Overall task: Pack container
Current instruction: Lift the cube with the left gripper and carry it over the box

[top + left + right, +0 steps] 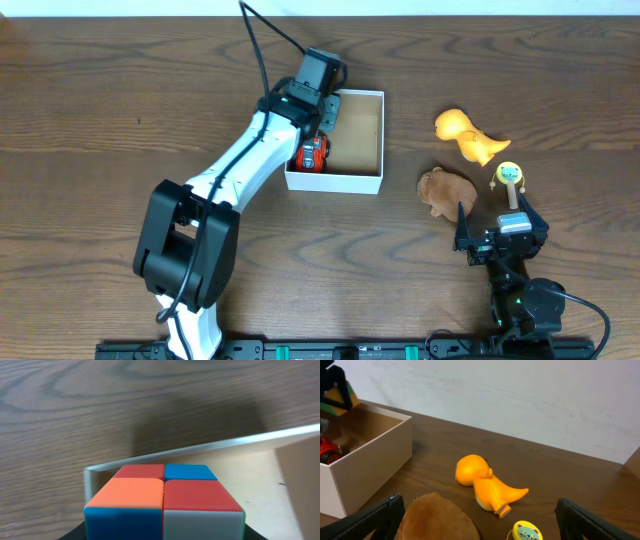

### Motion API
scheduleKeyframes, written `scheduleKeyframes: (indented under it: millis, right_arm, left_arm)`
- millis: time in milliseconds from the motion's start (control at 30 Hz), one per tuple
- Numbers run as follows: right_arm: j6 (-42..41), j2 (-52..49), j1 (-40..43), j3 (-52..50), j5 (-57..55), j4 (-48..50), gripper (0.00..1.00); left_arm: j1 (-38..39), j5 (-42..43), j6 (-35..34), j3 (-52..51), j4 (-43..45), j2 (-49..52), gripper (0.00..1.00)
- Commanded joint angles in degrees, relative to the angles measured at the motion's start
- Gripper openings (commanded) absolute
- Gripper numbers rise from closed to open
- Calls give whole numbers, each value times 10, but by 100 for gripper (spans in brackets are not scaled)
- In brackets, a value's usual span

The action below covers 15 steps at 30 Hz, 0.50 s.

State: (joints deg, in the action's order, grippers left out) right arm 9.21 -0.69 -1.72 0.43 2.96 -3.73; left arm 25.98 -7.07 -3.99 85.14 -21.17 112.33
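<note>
The container (365, 140) is a white cardboard box with a tan inside, at the table's middle back. A red toy car (312, 155) lies in its near left corner. My left gripper (322, 112) hangs over the box's left side, shut on a small multicoloured cube (162, 500) held just above the box wall (225, 445). My right gripper (500, 228) is open and empty, just short of a brown plush toy (446, 188). An orange dinosaur (468, 135) and a yellow cat-face disc toy (510, 176) lie on the table to the right.
In the right wrist view the box (370, 455) stands at the left with the red car (329, 450) inside. The dinosaur (485, 482), plush (437, 520) and disc (527, 532) lie between my open fingers. A white wall bounds the table's far edge.
</note>
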Motion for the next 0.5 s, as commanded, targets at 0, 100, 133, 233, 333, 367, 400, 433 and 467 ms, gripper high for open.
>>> scheduleKeyframes:
  millis: [0, 100, 133, 233, 333, 367, 400, 433, 467]
  right_arm:
    - [-10, 3, 7, -1, -1, -2, 99]
    - [-10, 3, 7, -1, -2, -2, 99]
    - [-10, 3, 7, -1, -2, -2, 99]
    - [-10, 3, 7, -1, -2, -2, 99]
    - [-10, 3, 7, -1, -2, -2, 99]
    - [-10, 3, 7, -1, -2, -2, 99]
    - [-10, 3, 7, -1, -2, -2, 99]
    - [-10, 3, 7, -1, -2, -2, 99]
    - [-10, 3, 7, -1, -2, -2, 99]
  left_arm:
    - [-13, -15, 10, -1, -7, 8, 50]
    - [-16, -14, 10, -1, -13, 9, 51]
    - [-15, -13, 10, -1, -15, 9, 50]
    - [-15, -11, 9, -2, -16, 11, 51]
    - [-15, -11, 9, -2, -23, 12, 51]
    - [-15, -11, 9, -2, -26, 12, 50]
    - [-15, -11, 7, -2, -30, 12, 51]
    - [-15, -11, 7, -2, -33, 12, 51]
    - [-15, -11, 7, -2, -37, 12, 51]
